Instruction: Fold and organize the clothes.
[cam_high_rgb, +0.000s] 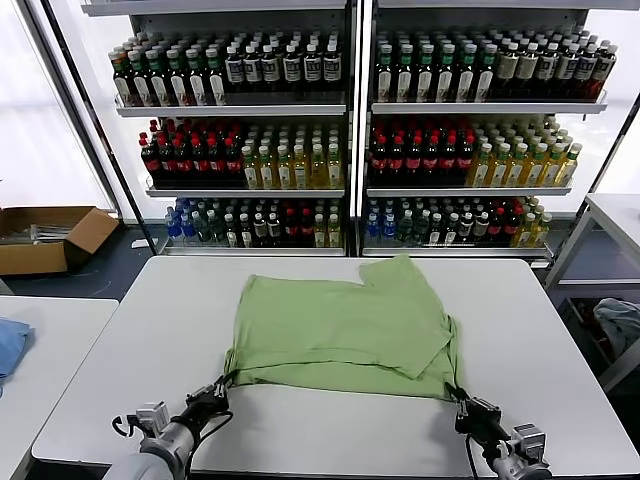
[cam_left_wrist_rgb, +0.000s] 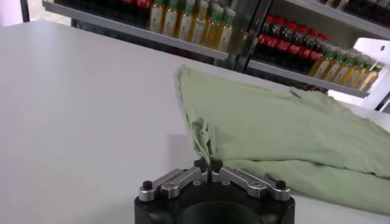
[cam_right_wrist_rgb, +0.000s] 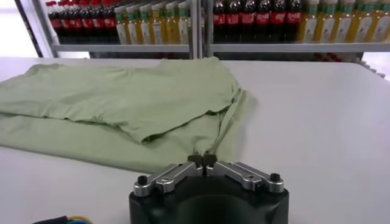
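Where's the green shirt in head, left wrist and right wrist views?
Head view: green shirt mid-table, both grippers at its near corners.
Left wrist view: fills the right side, corner pinched in left gripper.
Right wrist view: spreads left, corner in right gripper.
Shared landmark: bottle shelves.

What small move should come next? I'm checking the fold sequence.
Probably pull both near corners slightly toward the near edge, then release them: the left end effector and right end effector are each shut on the light green cotton shirt, lying flat on the white table.
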